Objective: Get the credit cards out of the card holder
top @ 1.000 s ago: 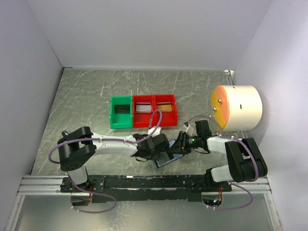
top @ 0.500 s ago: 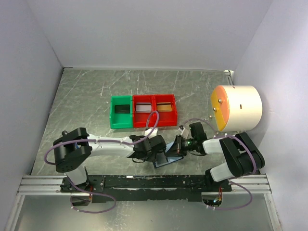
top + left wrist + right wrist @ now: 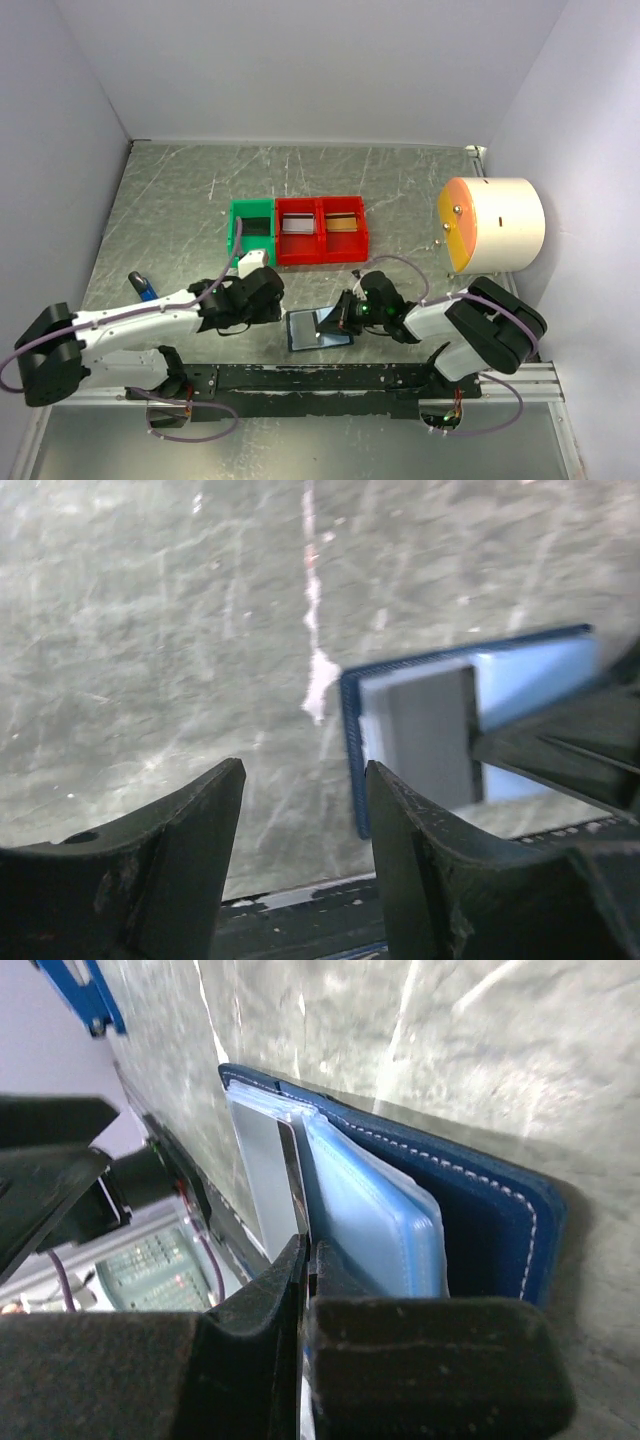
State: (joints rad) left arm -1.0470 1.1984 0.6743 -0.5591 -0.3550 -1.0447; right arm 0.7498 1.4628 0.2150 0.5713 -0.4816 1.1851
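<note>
Clearly the right gripper (image 3: 305, 1252) pinches a grey credit card (image 3: 262, 1170) in the open card holder (image 3: 480, 1205) (left gripper (image 3: 305, 780) spread).

looks down on a scuffed grey table (image 3: 180, 200). near its front edge, a navy card holder (image 3: 305, 332) lying open, pale blue inside up. reaching over its right half to the middle, the right gripper (image 3: 347, 313); just off its left edge, apart, the left gripper (image 3: 272, 300). behind, a green bin (image 3: 236, 245) against a red two-compartment bin (image 3: 320, 257), with a silvery card (image 3: 299, 225) and a tan card (image 3: 344, 223) in the red halves. far right, a white drum (image 3: 505, 225) with an orange face; far left, a small blue tag (image 3: 143, 287).
</note>
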